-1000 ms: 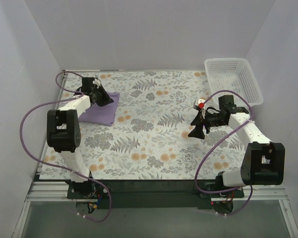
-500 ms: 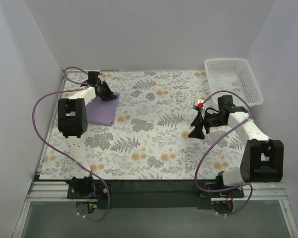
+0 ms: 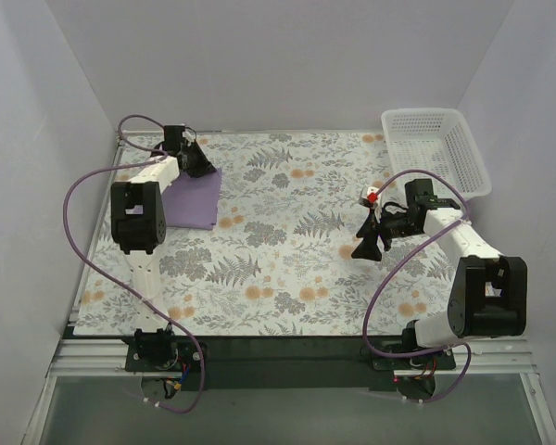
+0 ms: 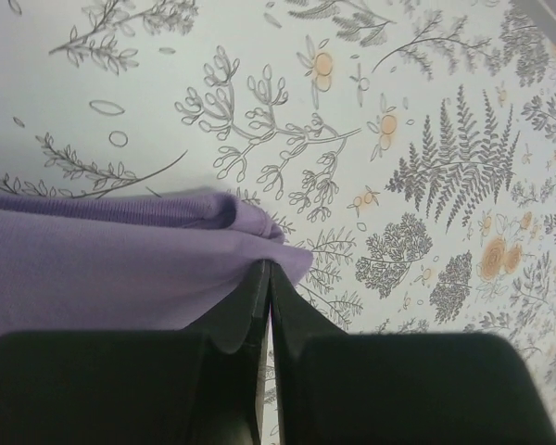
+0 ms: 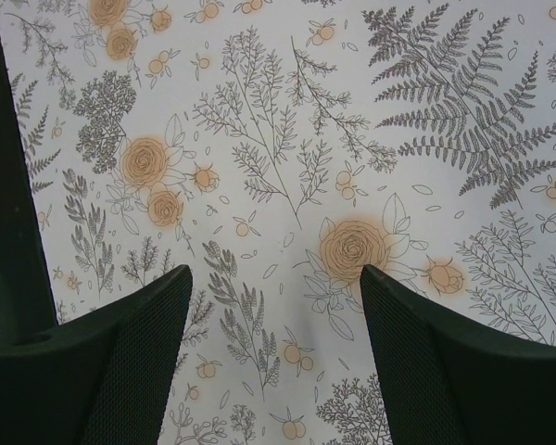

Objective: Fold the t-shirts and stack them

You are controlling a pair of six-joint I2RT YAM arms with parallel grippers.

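- Top external view: purple t-shirt lies folded in the upper left of the frame, on the floral mat.
- Left gripper sits at the shirt's upper right corner, near the mat's far edge.
- Left wrist view: the jaws are pressed together with no gap and press on the shirt's corner from above; no cloth shows between the fingers.
- The shirt fills the left of that frame, with a rolled hem edge along its top. Bare mat is above and to the right.
- Right gripper hangs over the mat at centre right of the top view, well apart from the shirt.
- Right wrist view: the jaws are spread wide and hold nothing; only fern and flower print shows between the fingers.
- White lattice basket sits in the upper right corner of the top view. I cannot tell what is inside it.
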